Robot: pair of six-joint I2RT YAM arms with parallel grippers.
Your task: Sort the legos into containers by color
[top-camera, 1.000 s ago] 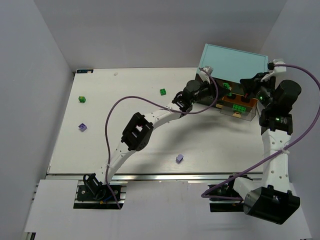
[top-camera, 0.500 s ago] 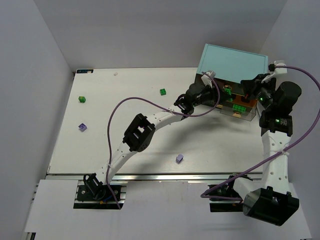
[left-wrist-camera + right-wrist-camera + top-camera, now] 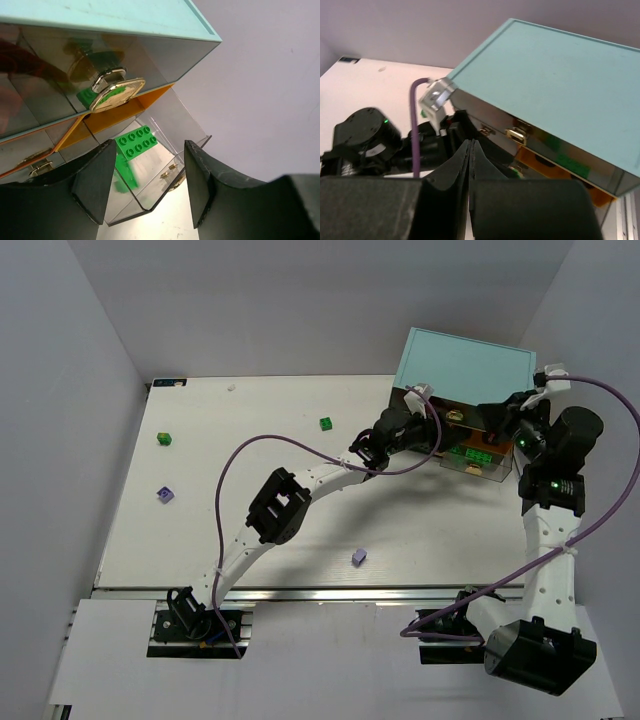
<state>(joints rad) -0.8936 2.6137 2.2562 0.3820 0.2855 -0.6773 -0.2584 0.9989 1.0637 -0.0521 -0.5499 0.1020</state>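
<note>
cabinet [image 3: 560, 75]: smooth matt teal shell | drawers [image 3: 152, 192]: clear glossy plastic, reflective | drawer handle [image 3: 116, 90]: polished brassy metal | green lego [image 3: 136, 142]: shiny studded plastic | left fingers [image 3: 95, 180]: matt black plastic | table [image 3: 280, 410]: smooth white, faint sheen

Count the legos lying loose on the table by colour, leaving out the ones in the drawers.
Green legos: 2
Lavender legos: 2
Total: 4
</note>
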